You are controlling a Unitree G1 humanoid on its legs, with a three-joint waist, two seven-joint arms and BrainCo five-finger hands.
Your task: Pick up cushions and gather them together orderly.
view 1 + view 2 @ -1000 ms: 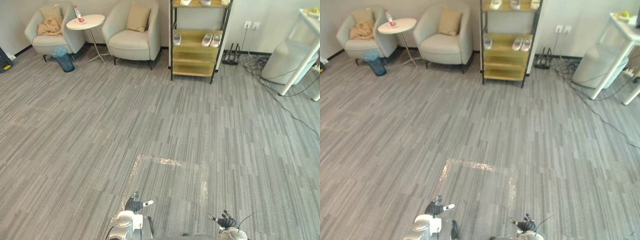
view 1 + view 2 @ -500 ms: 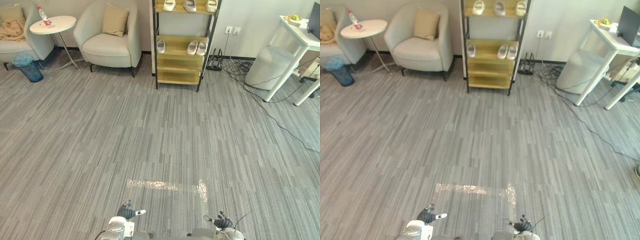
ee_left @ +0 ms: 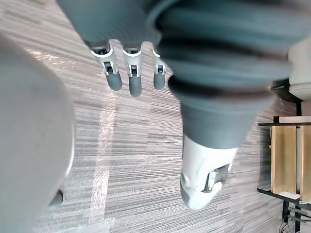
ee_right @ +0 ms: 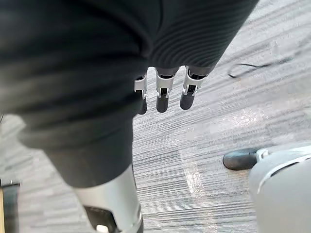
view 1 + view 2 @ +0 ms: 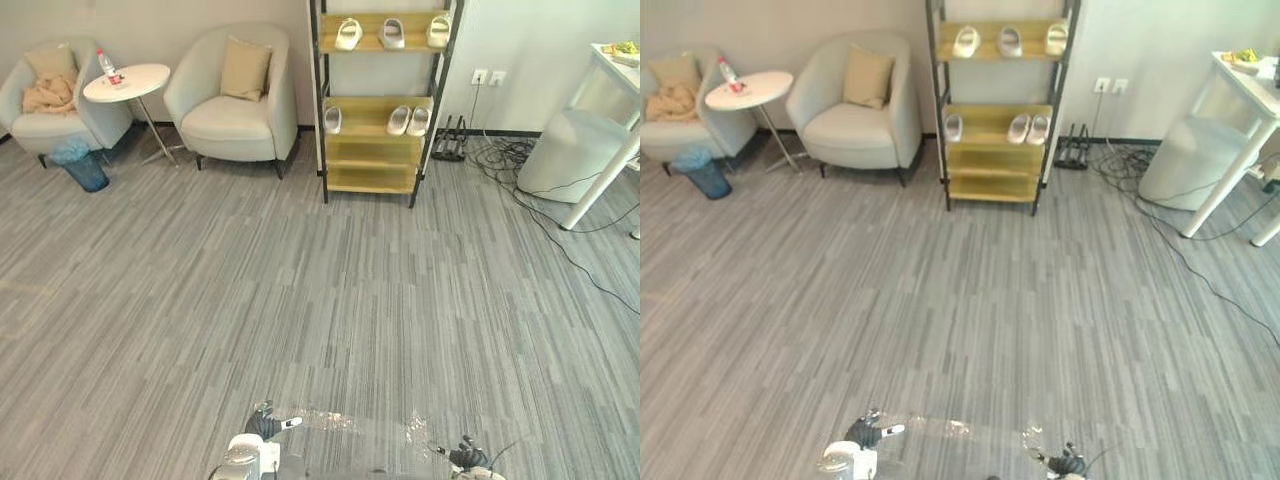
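One tan cushion (image 5: 246,68) leans upright against the back of the middle armchair (image 5: 232,118), far off at the back. A second tan cushion (image 5: 50,62) stands in the left armchair (image 5: 45,125) above a crumpled beige cloth (image 5: 47,96). My left hand (image 5: 266,425) hangs low near the bottom edge. Its fingers (image 3: 129,80) are straight and hold nothing. My right hand (image 5: 468,458) hangs low at the bottom right, with relaxed, empty fingers (image 4: 163,97). Both hands are over bare carpet, far from the cushions.
A wooden shoe rack (image 5: 378,150) with white slippers stands right of the middle armchair. Between the chairs are a round white side table (image 5: 127,82) with a bottle and a blue bin (image 5: 84,170). A white bin (image 5: 575,150), a table leg and cables (image 5: 520,175) lie at the right.
The whole picture has shifted, so the camera has moved: the left armchair is still in view and the rack sits more central. Both hands stay low and open.
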